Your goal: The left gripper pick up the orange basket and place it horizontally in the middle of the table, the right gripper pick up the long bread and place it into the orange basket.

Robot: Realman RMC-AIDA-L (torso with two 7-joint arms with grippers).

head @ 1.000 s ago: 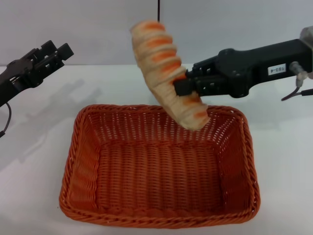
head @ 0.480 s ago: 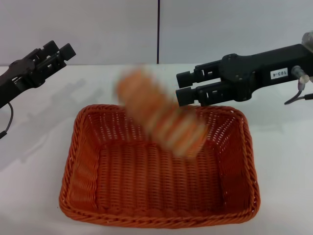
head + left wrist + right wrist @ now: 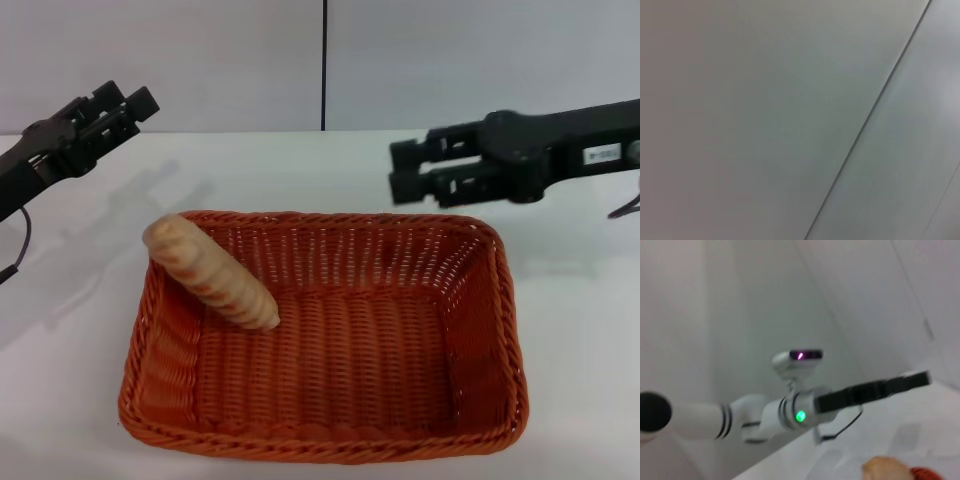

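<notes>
Grey wall panels, split by a dark vertical seam, back the white table (image 3: pixel 570 330), on which the orange basket (image 3: pixel 330 340) is set lengthwise across the lower centre of the head view. Inside it the long bread (image 3: pixel 212 271) is seen in the left half, tilted: its upper end is propped on the left wall by the rim, its lower end rests on the woven floor. At upper right, above and behind the basket's far right corner, the right pincer (image 3: pixel 398 172) is held with its fingers spread and nothing between them. At upper left, well apart from the basket, the left pincer (image 3: pixel 122 106) is parked, its fingers apparently parted around nothing. The placing appears done; what is judged to remain is a clean withdrawal, best made upward and away so the rim is not clipped and the leaning loaf is not tipped out.
</notes>
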